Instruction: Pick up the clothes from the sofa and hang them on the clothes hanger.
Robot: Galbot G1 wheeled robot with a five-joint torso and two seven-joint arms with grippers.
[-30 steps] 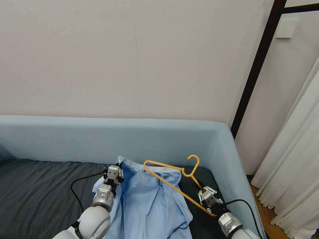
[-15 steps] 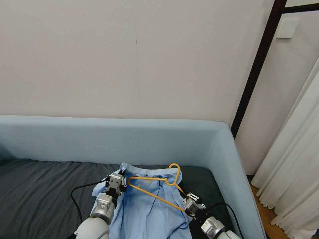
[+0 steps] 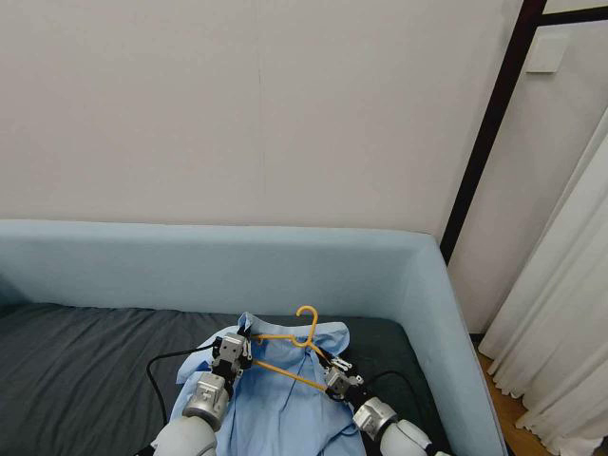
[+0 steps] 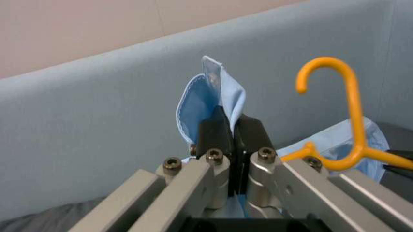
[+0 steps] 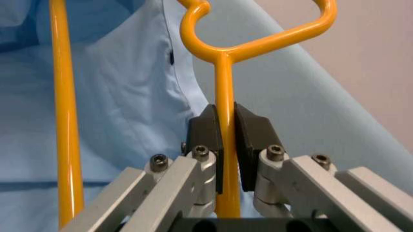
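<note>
right gripper (image 5: 225, 137) clamping yellow hanger (image 5: 224, 82), blue shirt (image 5: 123, 96)

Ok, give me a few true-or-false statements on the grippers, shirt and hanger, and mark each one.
1. The left gripper is shut on the shirt. True.
2. The right gripper is open and off the hanger. False: it is shut on one of the hanger's bars.
3. In the head view, the hanger's hook points up. True.
4. The shirt lies on the floor. False: it is on the sofa.
</note>
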